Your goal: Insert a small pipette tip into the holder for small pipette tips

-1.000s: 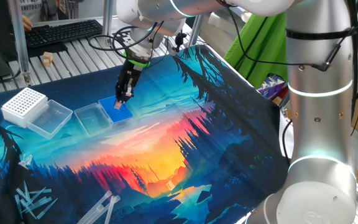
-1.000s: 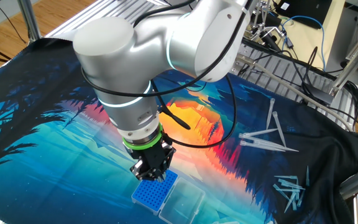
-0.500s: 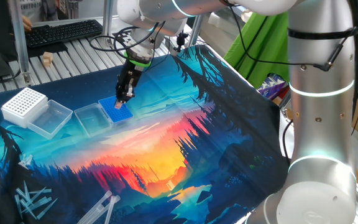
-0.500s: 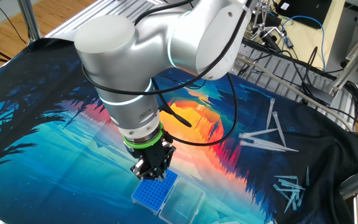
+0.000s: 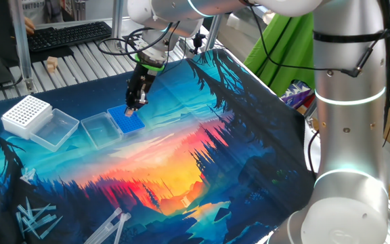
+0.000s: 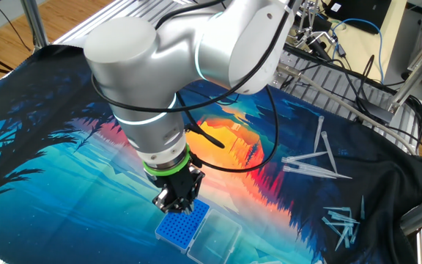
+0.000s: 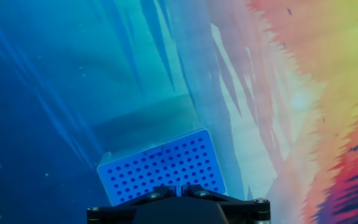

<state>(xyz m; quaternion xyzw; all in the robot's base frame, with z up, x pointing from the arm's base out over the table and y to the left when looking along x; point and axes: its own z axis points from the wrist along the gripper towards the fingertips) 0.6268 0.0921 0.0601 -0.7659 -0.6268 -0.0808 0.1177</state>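
Note:
The holder for small pipette tips is a blue rack with a clear lid lying open beside it. It also shows in the other fixed view and in the hand view. My gripper hangs just above the rack's top, also in the other fixed view. In the hand view my gripper has its jaws almost together. A thin translucent sliver, the small pipette tip, shows between them and points at the holes. A whitish speck shows under the fingers.
A bigger white gridded rack with its clear lid stands left of the blue one. Loose pipette tips lie at the mat's near left corner and, in the other fixed view, at the right.
The gripper has stayed in place over the blue rack. The rack and lid have not moved.

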